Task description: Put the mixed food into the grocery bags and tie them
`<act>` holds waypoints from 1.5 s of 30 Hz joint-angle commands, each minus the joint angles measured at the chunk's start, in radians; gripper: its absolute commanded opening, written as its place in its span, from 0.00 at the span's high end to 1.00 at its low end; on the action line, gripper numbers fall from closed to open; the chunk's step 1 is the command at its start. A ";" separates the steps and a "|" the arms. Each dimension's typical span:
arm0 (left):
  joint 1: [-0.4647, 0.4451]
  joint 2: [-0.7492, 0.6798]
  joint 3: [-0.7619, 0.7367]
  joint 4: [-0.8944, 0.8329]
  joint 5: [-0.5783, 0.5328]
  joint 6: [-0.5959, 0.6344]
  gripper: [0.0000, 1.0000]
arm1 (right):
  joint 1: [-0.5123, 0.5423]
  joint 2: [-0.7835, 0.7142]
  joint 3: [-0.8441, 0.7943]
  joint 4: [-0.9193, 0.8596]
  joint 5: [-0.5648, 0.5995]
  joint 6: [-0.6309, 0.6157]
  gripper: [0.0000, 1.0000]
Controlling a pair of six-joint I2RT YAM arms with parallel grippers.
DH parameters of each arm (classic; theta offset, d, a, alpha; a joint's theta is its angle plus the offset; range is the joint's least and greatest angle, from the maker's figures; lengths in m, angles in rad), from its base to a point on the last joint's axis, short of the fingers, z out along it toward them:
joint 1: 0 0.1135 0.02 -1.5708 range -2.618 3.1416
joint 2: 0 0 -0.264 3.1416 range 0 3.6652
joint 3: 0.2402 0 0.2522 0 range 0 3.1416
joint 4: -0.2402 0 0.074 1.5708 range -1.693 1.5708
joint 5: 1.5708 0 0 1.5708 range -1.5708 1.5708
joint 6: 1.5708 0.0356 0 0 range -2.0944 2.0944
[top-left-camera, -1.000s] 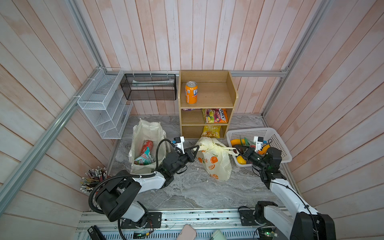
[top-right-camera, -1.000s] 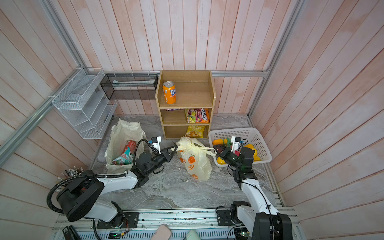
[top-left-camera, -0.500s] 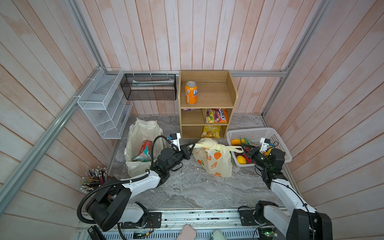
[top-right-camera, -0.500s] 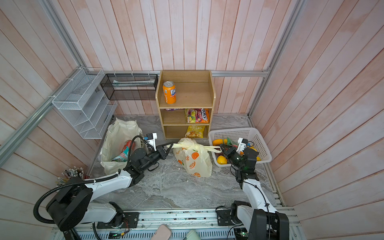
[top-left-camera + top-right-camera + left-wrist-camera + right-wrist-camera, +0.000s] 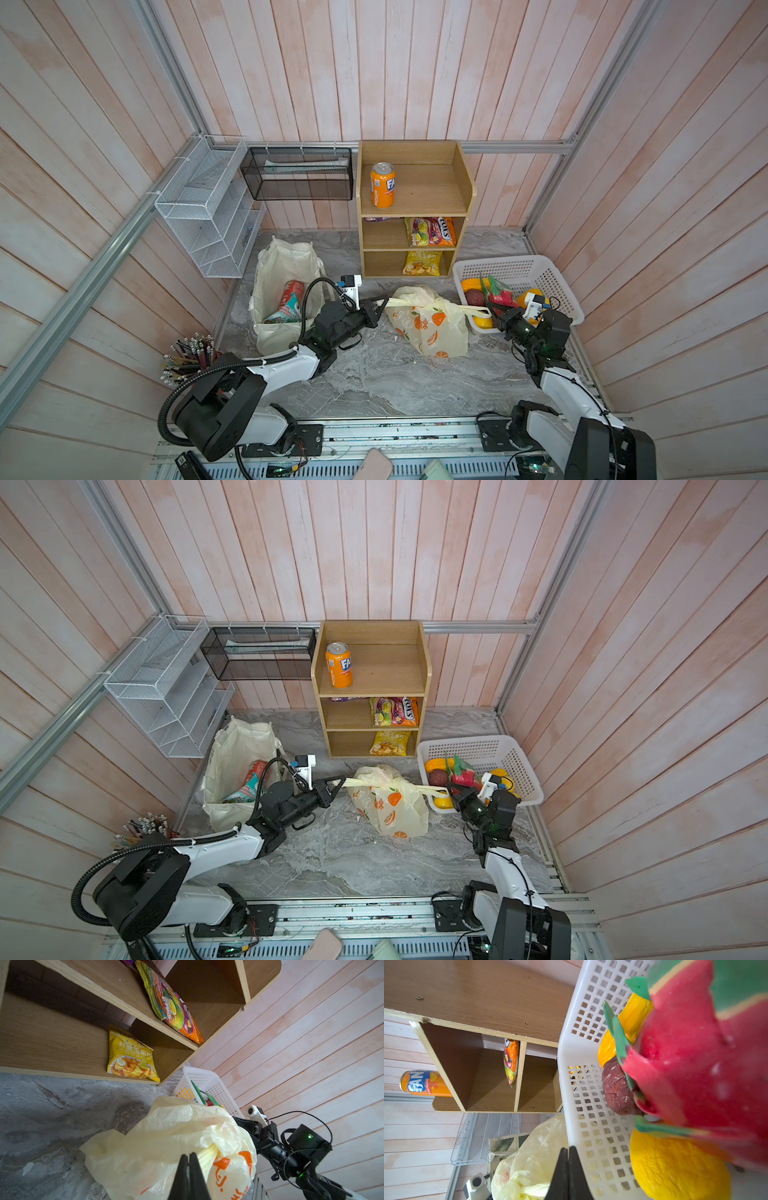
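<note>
My left pincer (image 5: 383,300) is pressed shut on one twisted handle of the pale-yellow plastic bag (image 5: 432,328). My right pincer (image 5: 490,310) is clamped on the other handle, so both strands run taut away from the bag's bunched top. The bag lies in the middle of the worktop (image 5: 374,382). It is printed with oranges and orange lettering I cannot read, and what it holds is hidden.

By the left edge the cream canvas tote (image 5: 278,262) stands open, with the red can (image 5: 293,290) and the teal packet (image 5: 286,312) inside it. Their writing is too small to read.

At the back edge the wooden shelf (image 5: 428,187) carries an orange can (image 5: 382,185) on top, its blue label showing "FA". The middle level holds a packet (image 5: 430,231) whose name ends in "S". The lowest level holds a yellow packet (image 5: 131,1057) marked 玉米片.

At the right edge the white basket (image 5: 540,270) holds toy fruit (image 5: 695,1064): a red-and-green one, yellow ones and a dark brown one.
</note>
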 commanded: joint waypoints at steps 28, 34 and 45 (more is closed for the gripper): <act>-0.081 0.075 0.416 -0.300 0.140 0.286 1.00 | 0.549 0.221 0.605 -0.295 0.215 -0.344 1.00; -0.110 0.128 0.415 -0.278 0.132 0.272 1.00 | 0.603 0.262 0.631 -0.237 0.191 -0.307 1.00; -0.133 0.151 0.413 -0.257 0.124 0.262 1.00 | 0.684 0.323 0.682 -0.220 0.208 -0.300 1.00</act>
